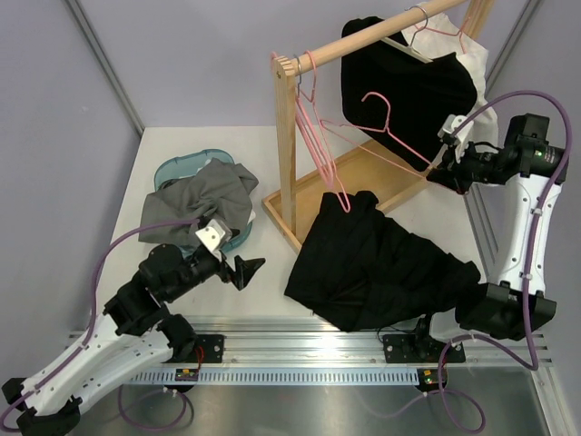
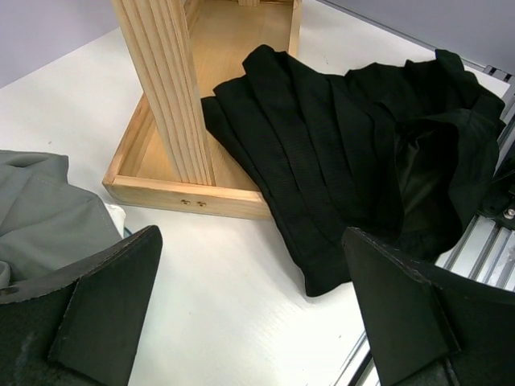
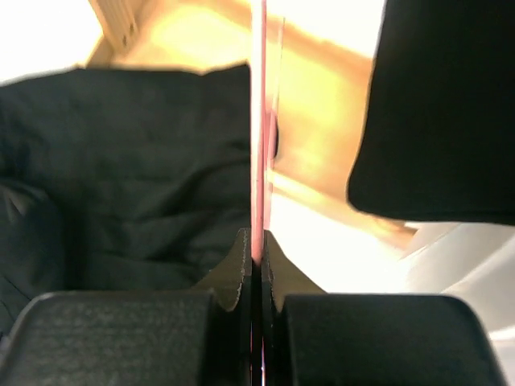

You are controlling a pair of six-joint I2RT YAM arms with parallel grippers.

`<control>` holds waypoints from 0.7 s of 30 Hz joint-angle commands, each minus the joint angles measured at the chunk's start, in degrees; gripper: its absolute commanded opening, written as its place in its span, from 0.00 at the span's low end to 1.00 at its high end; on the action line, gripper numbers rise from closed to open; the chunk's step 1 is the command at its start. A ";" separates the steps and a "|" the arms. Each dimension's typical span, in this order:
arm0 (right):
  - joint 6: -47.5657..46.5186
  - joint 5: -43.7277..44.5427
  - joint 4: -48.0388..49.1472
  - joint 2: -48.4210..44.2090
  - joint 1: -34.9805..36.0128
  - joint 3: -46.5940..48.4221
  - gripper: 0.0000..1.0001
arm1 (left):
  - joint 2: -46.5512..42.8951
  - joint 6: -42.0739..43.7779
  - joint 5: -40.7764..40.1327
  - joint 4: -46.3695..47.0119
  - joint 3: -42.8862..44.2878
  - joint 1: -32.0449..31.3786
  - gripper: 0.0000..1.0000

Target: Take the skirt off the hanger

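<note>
White table (image 1: 182, 145), right hand (image 3: 256, 251) pinching pink hanger (image 3: 257, 121)

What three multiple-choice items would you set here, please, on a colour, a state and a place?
1. What colour is the hanger in the right tool? A white B pink C green
2. How is the left tool? A open, empty B shut, empty C shut on the hanger
3. Where is the black skirt? A on the hanger B in the left tool C on the table by the wooden rack
Answers: B, the pinched wire is pink; A, it gapes wide with nothing inside; C, it lies crumpled there.
</note>
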 commanded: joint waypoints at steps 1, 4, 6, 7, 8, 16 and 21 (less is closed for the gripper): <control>6.68 -5.27 -9.86 -3.15 0.77 5.16 0.00 | 0.76 -1.46 -0.75 4.32 -0.67 0.20 0.99; 13.00 -5.45 -2.92 -5.70 2.35 6.22 0.00 | 1.29 -2.08 -0.22 5.37 -1.20 0.11 0.99; 18.69 -4.84 1.05 -7.02 3.40 7.10 0.00 | 1.73 -2.17 -0.04 5.81 -1.11 0.11 0.99; 21.25 -4.66 5.42 -7.28 4.28 7.19 0.00 | 1.90 -2.34 -0.04 5.90 -1.11 0.20 0.99; 23.37 -4.31 7.47 -7.28 4.63 7.45 0.00 | 2.08 -2.43 0.13 6.08 -1.11 0.12 0.99; 47.90 0.08 25.84 -5.00 8.41 9.21 0.00 | 2.70 -3.57 0.31 6.34 -1.28 0.20 0.99; 53.44 5.09 28.93 -1.93 12.46 10.97 0.00 | 2.96 -5.06 1.36 6.96 -2.78 0.12 0.99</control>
